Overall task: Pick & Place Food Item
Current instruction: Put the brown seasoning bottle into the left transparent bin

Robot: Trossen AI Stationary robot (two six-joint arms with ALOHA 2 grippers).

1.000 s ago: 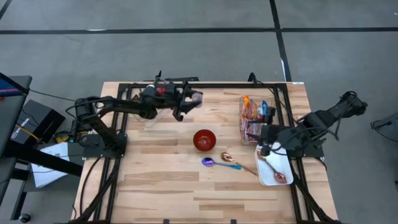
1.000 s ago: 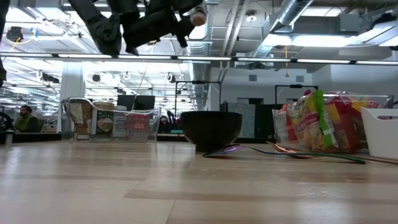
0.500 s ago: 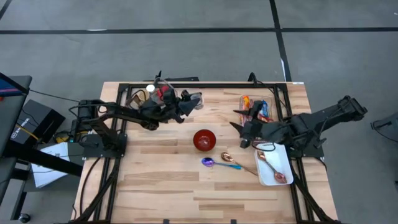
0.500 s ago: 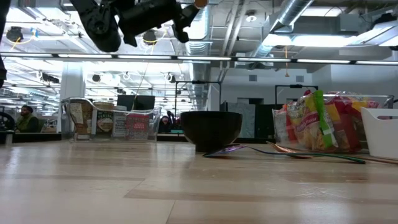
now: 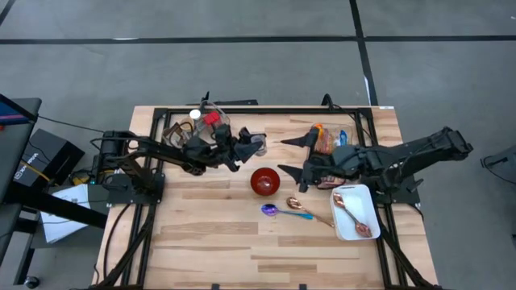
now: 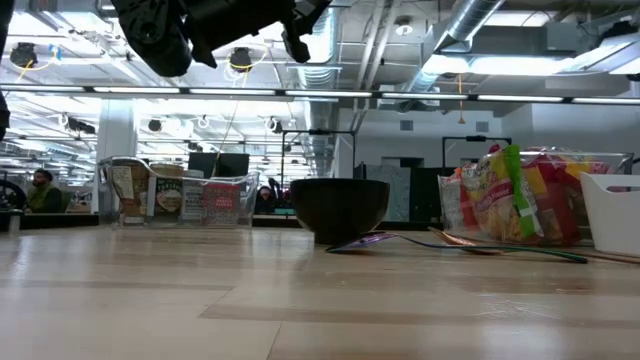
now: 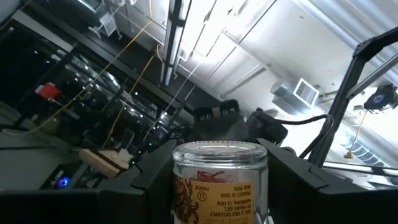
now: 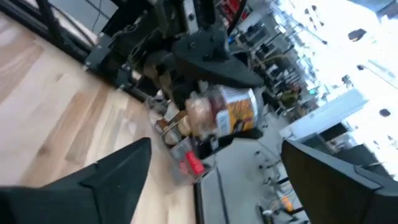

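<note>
Since a second ago your right arm has swung in from the tray toward the table's middle and spread its fingers wide, while your left arm has carried the jar a little nearer the bowl.

You have a wooden table under both arms. At its back left edge sits a clear bin of packaged food; on the right side a second bin holds bright snack bags, partly hidden by the right arm. A white tray lies near the right edge with a spoon in it. The red bowl sits mid-table, with two spoons just in front of it.

Your left gripper hangs in the air behind and left of the bowl, closed on the jar. The jar is clear glass, cylindrical, with a yellow-and-red printed label and pale contents; it lies tilted on its side between the fingers, well above the table.

Your right gripper hovers just right of the bowl, fingers wide apart and holding nothing, pointing toward the jar.
</note>
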